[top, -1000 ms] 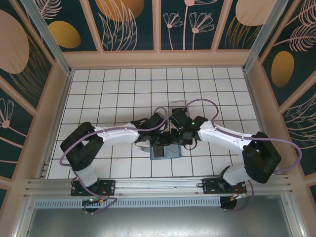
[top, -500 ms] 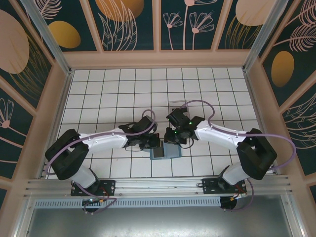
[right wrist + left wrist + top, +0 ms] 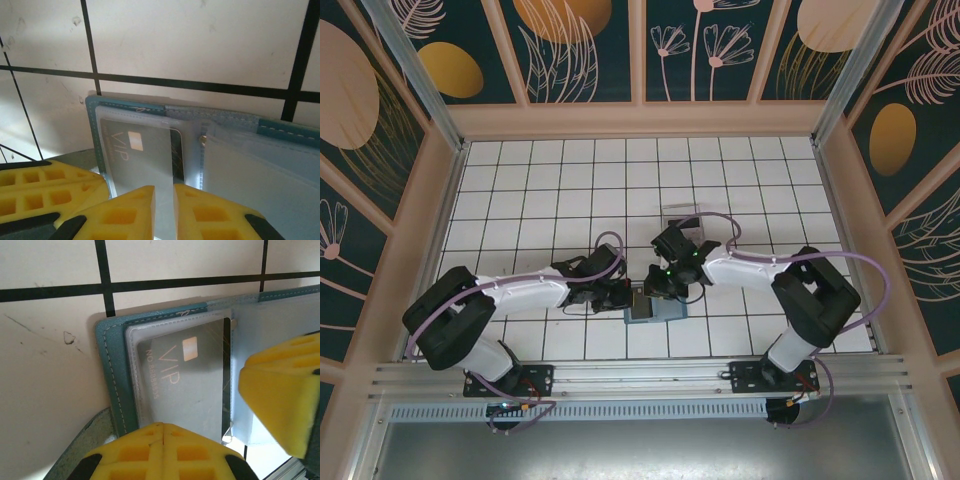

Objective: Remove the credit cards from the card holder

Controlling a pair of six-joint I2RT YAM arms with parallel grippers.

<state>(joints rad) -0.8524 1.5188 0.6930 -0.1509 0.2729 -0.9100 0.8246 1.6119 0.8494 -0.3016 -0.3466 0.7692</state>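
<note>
Right end effector (image 3: 164,200) has its jaws a narrow slit apart, tips over the edge of the clear sleeve (image 3: 130,114) that covers the dark card (image 3: 142,150). The sleeve's edge runs into the slit, but I cannot tell whether anything is pinched. Left end effector (image 3: 161,432) is fully closed, pads together with nothing visible between them. It sits at the same panel's edge, just beside the right one, and by the look of it is there to pin the holder (image 3: 655,308) down rather than to grasp.

The holder lies opened flat near the middle of the tabletop's (image 3: 550,180) near edge, its long axis along that edge. The card is seated in its sleeve, on the panel where both sets of tips meet (the other panel spreads away to one side).

As I judge it, the next move turns on this: the card lies straight ahead of the right tips, its nearest edge toward them, so the right arm is the one placed to draw it out.

Both arms reach low and inward, forearms converging on the holder, elbows raised out toward the tabletop's left and right edges.
</note>
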